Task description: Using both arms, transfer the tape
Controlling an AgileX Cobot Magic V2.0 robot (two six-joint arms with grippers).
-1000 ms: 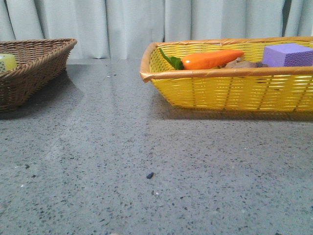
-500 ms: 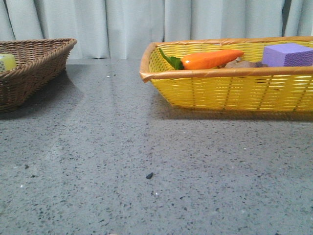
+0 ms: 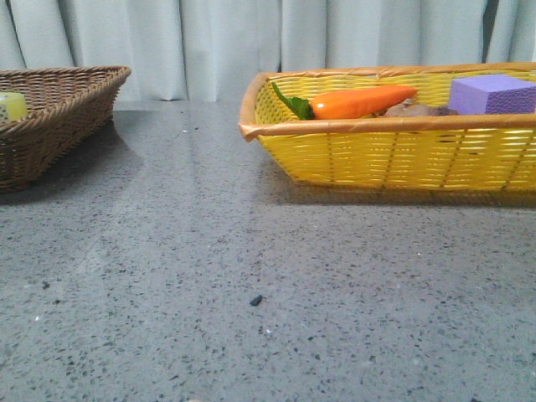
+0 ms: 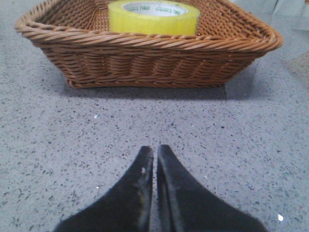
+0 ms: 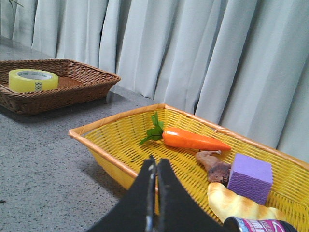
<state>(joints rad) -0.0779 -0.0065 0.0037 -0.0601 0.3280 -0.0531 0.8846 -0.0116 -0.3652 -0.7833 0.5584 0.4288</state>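
The yellow tape roll (image 4: 153, 17) with its white green-printed core lies flat inside the brown wicker basket (image 4: 145, 55). It also shows in the right wrist view (image 5: 33, 79) and as a sliver at the far left of the front view (image 3: 12, 105). My left gripper (image 4: 155, 151) is shut and empty, low over the grey table, a short way in front of the brown basket. My right gripper (image 5: 156, 163) is shut and empty, above the near rim of the yellow basket (image 5: 112, 154). Neither gripper shows in the front view.
The yellow basket (image 3: 394, 159) at the right holds an orange toy carrot (image 3: 360, 101), a purple block (image 3: 492, 93), a brown object (image 5: 216, 166), a bread-like piece (image 5: 236, 205) and a can top (image 5: 258, 225). The brown basket (image 3: 50, 126) stands far left. Grey curtains hang behind the table.
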